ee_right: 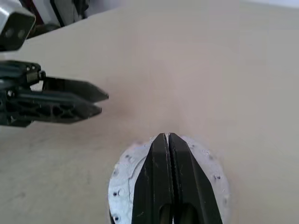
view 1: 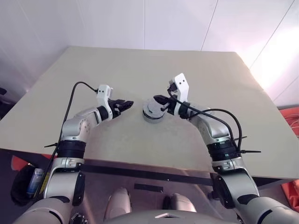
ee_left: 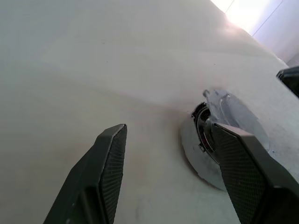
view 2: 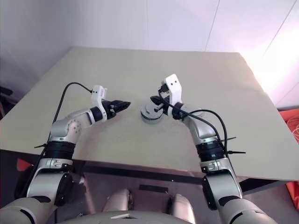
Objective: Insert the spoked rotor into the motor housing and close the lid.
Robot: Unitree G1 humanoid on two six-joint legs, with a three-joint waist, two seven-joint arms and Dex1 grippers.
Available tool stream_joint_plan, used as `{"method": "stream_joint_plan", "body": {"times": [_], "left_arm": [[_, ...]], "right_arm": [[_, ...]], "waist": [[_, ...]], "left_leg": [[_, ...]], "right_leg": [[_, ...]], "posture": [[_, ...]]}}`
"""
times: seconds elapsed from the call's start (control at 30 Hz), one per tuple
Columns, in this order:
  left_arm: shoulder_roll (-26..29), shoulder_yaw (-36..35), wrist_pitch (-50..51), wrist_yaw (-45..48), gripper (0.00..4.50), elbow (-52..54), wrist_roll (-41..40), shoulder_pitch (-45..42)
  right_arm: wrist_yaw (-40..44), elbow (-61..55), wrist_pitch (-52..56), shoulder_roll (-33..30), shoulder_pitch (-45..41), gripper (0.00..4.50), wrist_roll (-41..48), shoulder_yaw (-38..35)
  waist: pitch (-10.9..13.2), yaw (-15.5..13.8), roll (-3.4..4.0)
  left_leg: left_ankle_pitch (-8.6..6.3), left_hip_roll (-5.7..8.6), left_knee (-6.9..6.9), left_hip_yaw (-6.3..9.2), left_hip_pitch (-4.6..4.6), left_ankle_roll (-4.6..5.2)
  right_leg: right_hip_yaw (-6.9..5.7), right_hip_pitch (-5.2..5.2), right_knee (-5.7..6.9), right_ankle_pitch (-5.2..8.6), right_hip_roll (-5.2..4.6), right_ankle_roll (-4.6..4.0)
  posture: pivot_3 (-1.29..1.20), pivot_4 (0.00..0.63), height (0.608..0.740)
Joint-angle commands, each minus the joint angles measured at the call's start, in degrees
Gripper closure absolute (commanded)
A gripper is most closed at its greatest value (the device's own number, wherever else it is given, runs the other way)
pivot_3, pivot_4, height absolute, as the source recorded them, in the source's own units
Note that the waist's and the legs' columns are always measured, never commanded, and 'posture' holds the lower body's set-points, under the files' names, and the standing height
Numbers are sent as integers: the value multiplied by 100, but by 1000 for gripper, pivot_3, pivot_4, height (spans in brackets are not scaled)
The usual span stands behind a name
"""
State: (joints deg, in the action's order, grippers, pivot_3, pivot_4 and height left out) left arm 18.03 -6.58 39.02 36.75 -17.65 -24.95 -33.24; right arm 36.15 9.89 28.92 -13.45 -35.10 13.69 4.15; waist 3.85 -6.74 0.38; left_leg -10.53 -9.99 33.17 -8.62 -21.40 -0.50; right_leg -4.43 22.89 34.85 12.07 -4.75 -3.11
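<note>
We see a beige table with a round silver and black assembly near its middle. The lid, a thin silver plate with small holes around the rim, lies flat on top of the motor housing. In the left wrist view a dark band of the housing shows just under the edge of the lid. We cannot see the spoked rotor itself; whether it sits inside under the lid we cannot tell.

The right gripper is just above the lid, over the side of it nearer to the right arm. Its two black fingers are pressed together, with only a thin line between them, and they pinch nothing. From the right wrist view the tips point across the top of the lid. We cannot tell if the tips touch the plate or stay slightly above it.

The left gripper is beside the assembly on the robot's left, near it but apart from it. Its fingers are spread, with bare table between them, and they hold nothing. It points toward the housing. The same gripper also shows in the right wrist view, above the table surface.
</note>
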Motion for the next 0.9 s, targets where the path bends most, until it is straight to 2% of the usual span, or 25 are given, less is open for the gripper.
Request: {"method": "stream_joint_plan", "body": {"times": [0.03, 0.17, 0.2, 0.27, 0.6, 0.9], "left_arm": [[114, -38, -126, 89, 1441, 62, 5, -137], [145, -48, -128, 97, 1441, 79, 3, -131], [154, -52, -122, 97, 1441, 92, 1, -127], [170, -59, -112, 95, 1441, 118, -6, -116], [187, -46, -112, 86, 1441, 165, -21, -87], [208, -53, -95, 101, 1441, 168, -29, -97]], "right_arm": [[-10, 112, -216, 89, -236, 4482, 71, -99], [129, 675, -579, 141, -180, 4482, -31, -32], [205, 770, -649, 140, -154, 4095, -47, 2], [282, 905, -760, 140, -134, 3603, -78, 35], [379, 1136, -1034, 128, -185, 82, -167, 27], [467, 1229, -925, 128, -63, 32, -337, 201]], "waist": [[0, 2, 0], [0, 4, 0], [0, -1, 0], [0, -5, 0], [0, 0, 0], [0, 1, 0]], "left_leg": [[-4, 0, 0, 0, 0, -5], [-2, 0, 4, -3, 10, -9], [-3, 0, 5, -3, 14, -9], [-2, 0, 6, -3, 19, -9], [0, 0, 6, -3, 23, -11], [0, 0, 7, -3, 25, -11]], "right_leg": [[0, 0, -1, 0, 0, -1], [0, -12, 0, 1, -3, -2], [0, -16, 1, 0, -5, -3], [0, -22, 2, -1, -6, -4], [0, -26, 2, -1, -5, -5], [-1, -27, 2, -1, -5, -5]], "posture": [[0, 0, 740], [0, 0, 740], [0, 0, 740], [0, 0, 740], [0, 0, 740], [0, 0, 740]]}}
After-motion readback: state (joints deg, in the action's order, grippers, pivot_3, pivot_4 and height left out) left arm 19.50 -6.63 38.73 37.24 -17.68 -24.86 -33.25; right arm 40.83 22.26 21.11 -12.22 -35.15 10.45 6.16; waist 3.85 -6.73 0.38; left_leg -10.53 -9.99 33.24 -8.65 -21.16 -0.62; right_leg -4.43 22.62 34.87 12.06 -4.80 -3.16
